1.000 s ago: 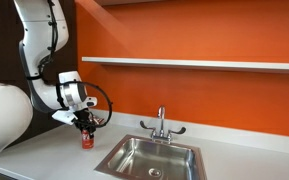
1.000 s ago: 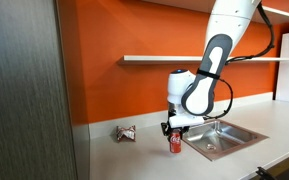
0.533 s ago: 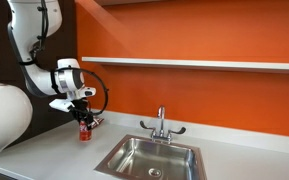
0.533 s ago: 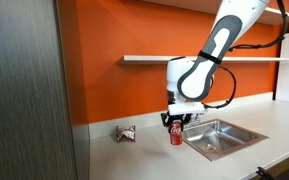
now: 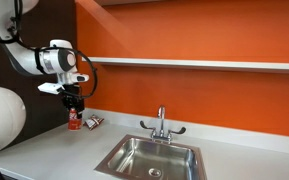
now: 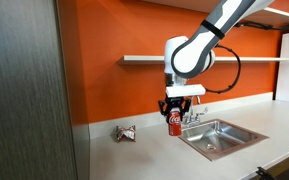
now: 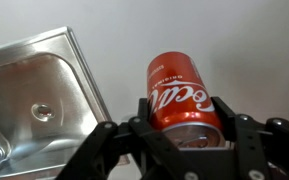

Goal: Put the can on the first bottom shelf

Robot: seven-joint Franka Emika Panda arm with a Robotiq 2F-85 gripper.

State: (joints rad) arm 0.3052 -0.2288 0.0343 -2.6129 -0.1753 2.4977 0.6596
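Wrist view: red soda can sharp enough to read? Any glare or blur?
Wrist view: red soda can is sharp, white lettering readable, only a soft highlight on its side; stainless steel sink unevenly lit, with bright glare patches. In exterior view 1 the can is too small to read.

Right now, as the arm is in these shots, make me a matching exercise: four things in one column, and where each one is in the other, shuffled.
Things:
1. can
2. sink
3. shelf
4. crumpled wrapper

Places:
A. mounted on the orange wall
B. held in the claw
C. lying on the counter, near the wall
D. set into the counter

Pairs: 1-B, 2-D, 3-A, 4-C
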